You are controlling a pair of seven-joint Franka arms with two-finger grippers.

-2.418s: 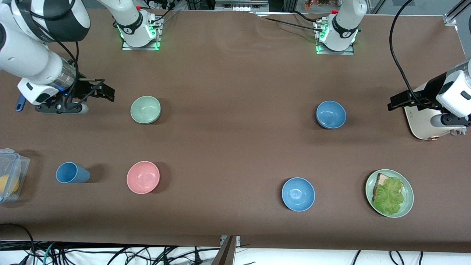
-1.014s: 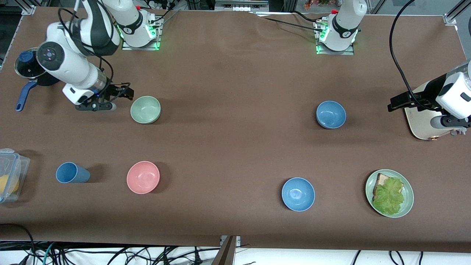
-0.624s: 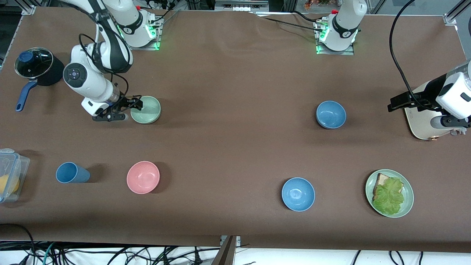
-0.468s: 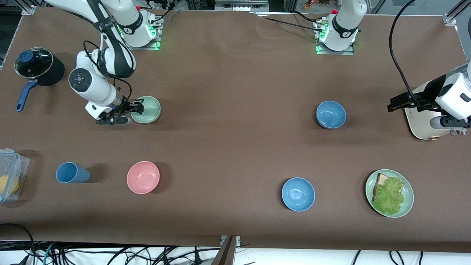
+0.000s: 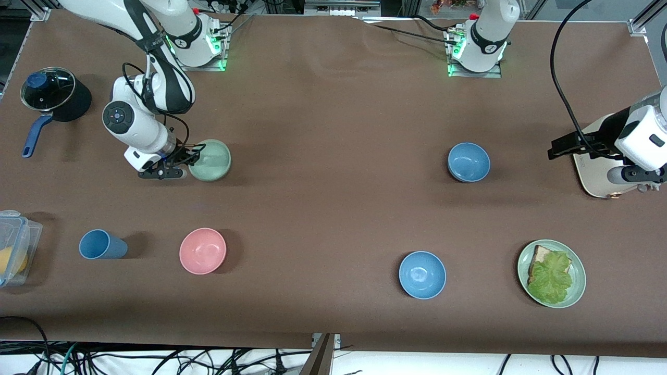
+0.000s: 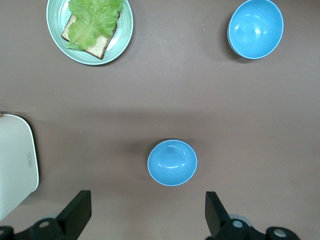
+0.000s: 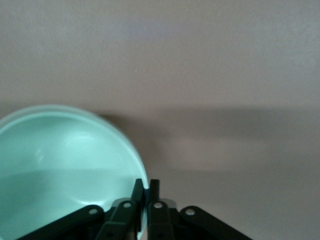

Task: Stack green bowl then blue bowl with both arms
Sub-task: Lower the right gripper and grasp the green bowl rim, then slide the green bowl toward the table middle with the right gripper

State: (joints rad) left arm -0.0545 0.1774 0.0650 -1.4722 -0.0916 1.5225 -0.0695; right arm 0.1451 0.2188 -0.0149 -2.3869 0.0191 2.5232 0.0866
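The green bowl [image 5: 212,162] sits toward the right arm's end of the table, tipped a little. My right gripper [image 5: 195,153] is shut on its rim, on the side toward that end. The right wrist view shows the fingertips [image 7: 140,186] pinching the rim of the green bowl [image 7: 60,160]. The blue bowl [image 5: 469,162] sits toward the left arm's end of the table and also shows in the left wrist view [image 6: 172,162]. My left gripper [image 5: 560,147] is open and empty, up in the air beside a cream board; its open fingers show in the left wrist view [image 6: 146,207].
A brighter blue bowl [image 5: 422,274] and a green plate [image 5: 579,289] with toast and lettuce lie nearer the front camera. A pink bowl [image 5: 202,250], a blue cup [image 5: 101,245] and a clear container [image 5: 15,245] lie nearer too. A black pot [image 5: 52,94] stands at the right arm's end. The cream board [image 5: 596,177] lies under the left arm.
My right arm swung in from its end of the table to the green bowl and shut on its rim; the bowl tipped and shifted slightly. The left arm waited.
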